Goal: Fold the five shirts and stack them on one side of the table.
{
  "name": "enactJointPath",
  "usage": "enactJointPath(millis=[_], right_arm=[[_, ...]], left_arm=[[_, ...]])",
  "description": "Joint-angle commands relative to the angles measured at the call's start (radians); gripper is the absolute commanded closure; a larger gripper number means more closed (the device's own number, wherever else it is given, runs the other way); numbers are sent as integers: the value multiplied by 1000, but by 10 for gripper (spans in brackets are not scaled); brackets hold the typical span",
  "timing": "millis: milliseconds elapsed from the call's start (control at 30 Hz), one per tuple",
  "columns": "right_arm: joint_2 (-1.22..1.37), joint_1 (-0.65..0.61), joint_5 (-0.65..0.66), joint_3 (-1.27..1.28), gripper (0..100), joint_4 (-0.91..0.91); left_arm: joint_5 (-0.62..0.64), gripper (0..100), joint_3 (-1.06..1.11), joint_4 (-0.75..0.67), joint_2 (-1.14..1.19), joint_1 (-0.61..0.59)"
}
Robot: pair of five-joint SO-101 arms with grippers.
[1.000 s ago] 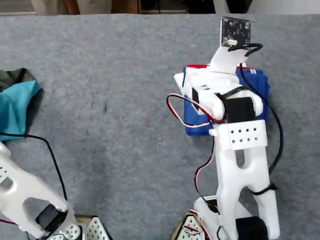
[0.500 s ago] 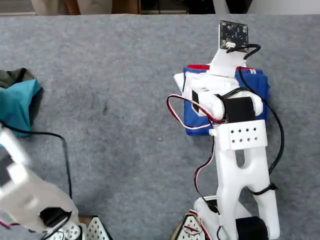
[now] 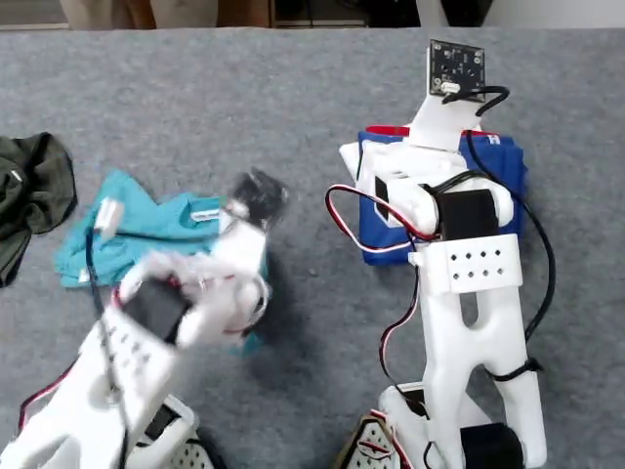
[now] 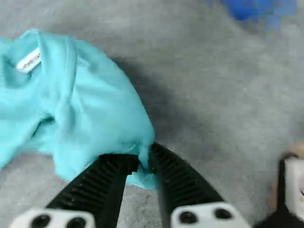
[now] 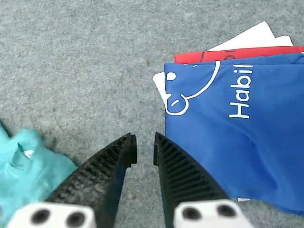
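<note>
Folding so far: teal shirt [image 3: 146, 230] lies crumpled at 9 o'clock on the grey table [image 3: 244, 88], not folded yet.
Left gripper [image 4: 145, 160]: clamped on the teal shirt's edge, so that one looks like the job in hand.
Dark green shirt [image 3: 34, 195]: bunched at the far 9 o'clock edge, loose.
Folded stack [image 3: 503, 161]: at 2 o'clock, blue shirt [image 5: 247, 142] on top, red shirt [image 5: 228, 54] and white shirt [image 5: 259, 35] peeking out underneath. I'd guess three done, two left.
Right gripper [image 5: 145, 145]: jaws a crack apart, holding nothing, hovering at the stack's edge.
</note>
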Motion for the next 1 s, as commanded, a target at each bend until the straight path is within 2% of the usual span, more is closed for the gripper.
enactJointPath(millis=[0,100,200,267,400,500,633,733,833,967], right_arm=[[-1,-2,-2,-10,868,-2],[2,-45,2,-28,715,-3],[10,-136,57,-54,617,-3],[47,-211,63,-84,637,0],[209,-383,61,-166,747,5],[372,-524,61,-251,811,6],[576,-688,61,-375,821,6],[730,-746,64,-452,821,6],[895,-730,68,-521,821,5],[1109,-647,63,-645,825,6]], left_arm=[[84,704,-14,58,-142,-9],[117,704,-91,94,-209,-137],[123,710,-167,123,-251,-373],[124,711,-192,123,-262,-600],[143,706,-129,72,-254,-1073],[129,706,12,-43,-232,-1323],[40,706,176,-193,-203,-1488],[5,707,249,-250,-186,-1560],[-11,709,295,-265,-176,-1588],[-17,709,333,-267,-174,-1588]])
